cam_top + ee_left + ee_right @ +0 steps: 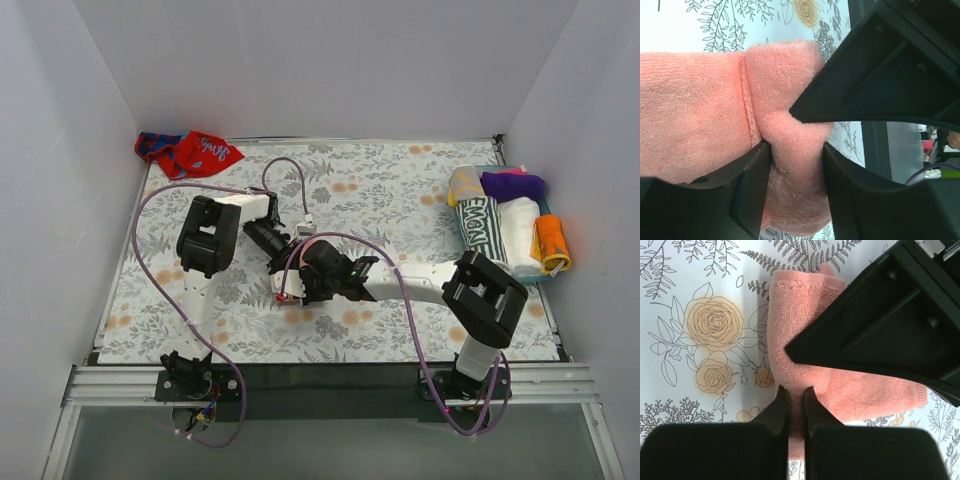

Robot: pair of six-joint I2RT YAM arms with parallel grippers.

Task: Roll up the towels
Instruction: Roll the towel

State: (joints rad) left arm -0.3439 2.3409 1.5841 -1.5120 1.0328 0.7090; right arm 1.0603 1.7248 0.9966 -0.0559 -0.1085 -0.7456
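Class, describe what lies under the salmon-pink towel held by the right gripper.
The flower-and-fern table covering shows all around the salmon-pink towel and appears to run under it. Whatever lies directly beneath is hidden by the cloth itself.

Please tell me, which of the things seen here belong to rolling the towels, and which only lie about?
For the job: salmon-pink towel, clamped by the right gripper, between the left gripper's opening fingers; red and blue towel, far left corner.
Lying about: rolled cloths at the right edge; flowered table covering.
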